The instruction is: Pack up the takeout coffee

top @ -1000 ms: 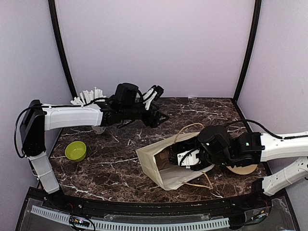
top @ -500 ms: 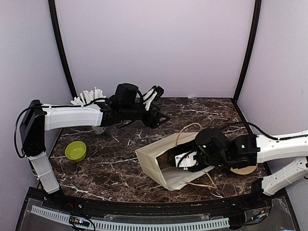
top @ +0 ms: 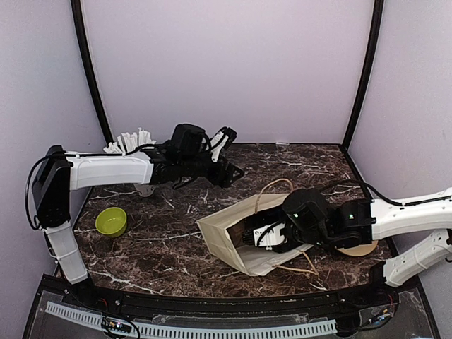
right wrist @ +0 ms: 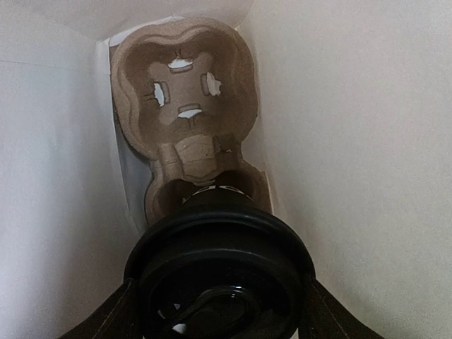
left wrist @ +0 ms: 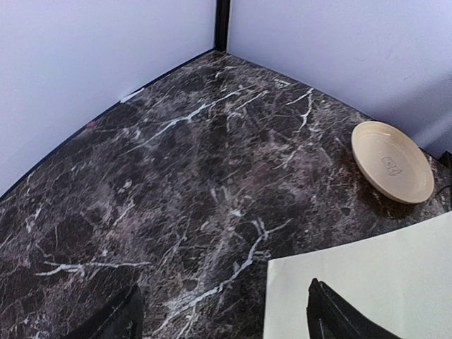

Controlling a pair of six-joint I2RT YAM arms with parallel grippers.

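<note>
In the right wrist view, my right gripper (right wrist: 219,311) is shut on the takeout coffee (right wrist: 220,272). Its round black lid fills the lower frame, with a finger (right wrist: 106,318) on each side. The cup is inside the pale paper bag (right wrist: 353,141), its base at the near slot of a brown pulp cup carrier (right wrist: 183,92) that lies at the bag's bottom. In the top view, the right gripper (top: 260,236) reaches into the bag (top: 226,236), which lies on its side, and the cup is hidden. My left gripper (top: 232,154) is open and empty above the table behind the bag, as its wrist view shows (left wrist: 222,321).
A lime-green bowl (top: 111,221) sits at the left. A pale cup of white straws (top: 131,141) stands at the back left, behind the left arm. A beige plate (top: 357,248) lies under the right arm and also shows in the left wrist view (left wrist: 392,161). The bag's handles (top: 275,187) lie loose.
My right gripper has pushed further left, deeper into the bag, with the cup. The bag has shifted slightly left. The left arm has moved a little.
</note>
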